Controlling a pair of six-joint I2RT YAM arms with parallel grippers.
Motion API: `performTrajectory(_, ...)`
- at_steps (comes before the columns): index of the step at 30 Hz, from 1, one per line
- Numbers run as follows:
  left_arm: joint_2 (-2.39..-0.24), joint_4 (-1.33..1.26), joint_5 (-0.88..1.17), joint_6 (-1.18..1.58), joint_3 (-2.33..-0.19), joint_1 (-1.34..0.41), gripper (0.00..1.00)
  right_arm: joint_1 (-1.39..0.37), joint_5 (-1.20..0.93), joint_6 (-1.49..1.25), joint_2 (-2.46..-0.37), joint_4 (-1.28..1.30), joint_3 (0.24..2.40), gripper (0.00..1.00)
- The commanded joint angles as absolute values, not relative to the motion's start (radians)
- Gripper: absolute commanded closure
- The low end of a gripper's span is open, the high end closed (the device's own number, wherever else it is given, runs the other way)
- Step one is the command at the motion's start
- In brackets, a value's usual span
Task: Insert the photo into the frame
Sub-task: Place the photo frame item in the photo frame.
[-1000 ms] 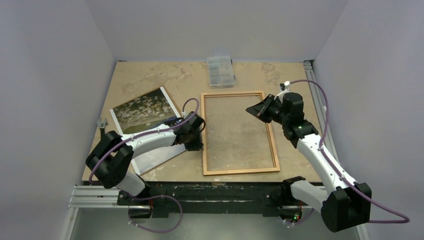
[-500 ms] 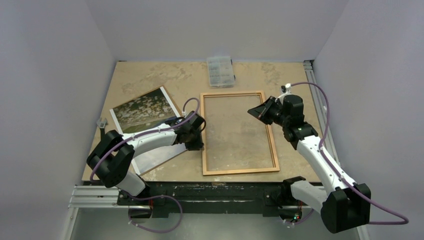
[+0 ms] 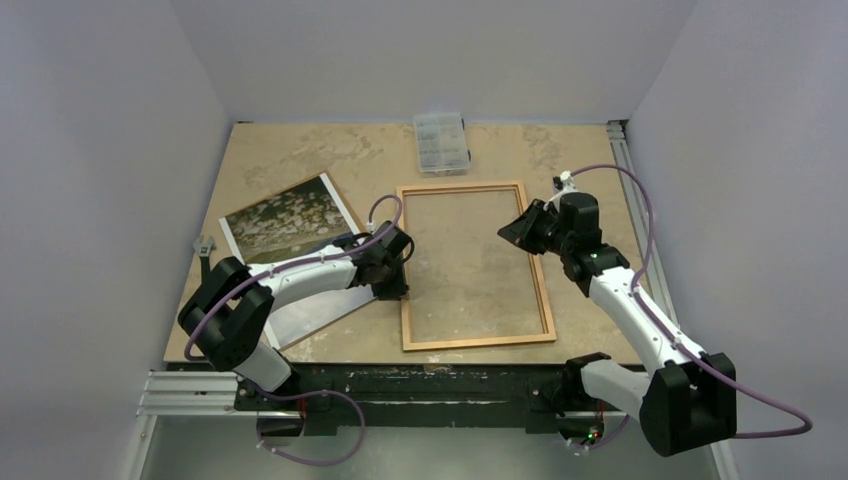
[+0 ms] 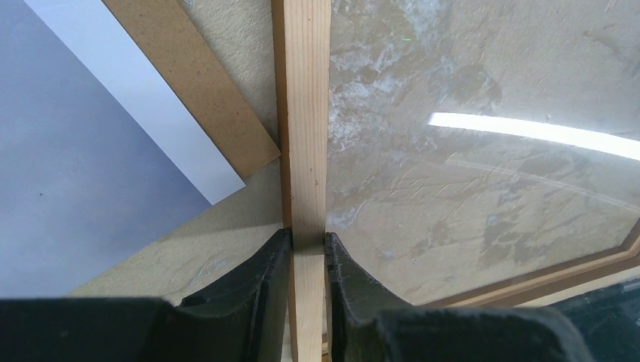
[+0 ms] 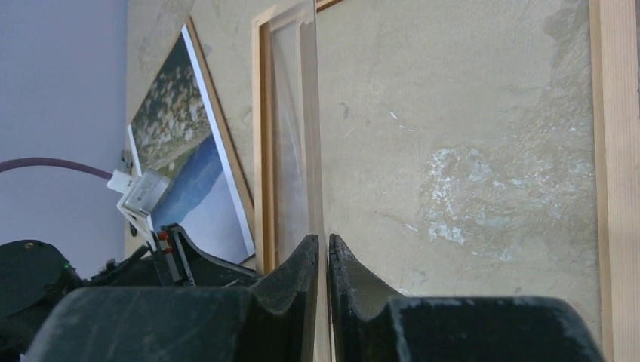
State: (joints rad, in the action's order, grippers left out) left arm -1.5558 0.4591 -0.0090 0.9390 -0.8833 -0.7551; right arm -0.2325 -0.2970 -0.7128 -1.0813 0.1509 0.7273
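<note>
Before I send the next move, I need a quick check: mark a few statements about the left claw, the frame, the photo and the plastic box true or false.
1. The left claw clamps the left rail of the frame. True.
2. The photo lies inside the frame. False: it lies on the table, left of the frame and outside it.
3. The photo lies picture side up. True.
4. The clear plastic box rests on the frame. False: it stands apart, beyond the far rail.
</note>
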Motion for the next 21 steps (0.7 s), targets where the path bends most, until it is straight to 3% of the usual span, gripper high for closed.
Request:
performTrajectory(1, -1.579, 0.474, -0.02, 0.915, -0.905, -0.764, 0.8, -0.239, -0.299, -0.638, -1.1, 0.149, 0.712, 0.87)
performTrajectory(6, -1.586, 0.478, -0.021, 0.913, -0.911, -0.765, 0.8, -0.239, -0.304, -0.595, -1.123, 0.156, 0.71, 0.75)
performTrajectory(15, -1.587, 0.496, -0.028, 0.908, -0.92, -0.767, 0.8, -0.239, -0.307, -0.558, -1.158, 0.166, 0.701, 0.33)
performTrajectory(21, -1.586, 0.503, -0.038, 0.908, -0.923, -0.768, 0.8, -0.239, -0.301, -0.539, -1.18, 0.174, 0.7, 0.21)
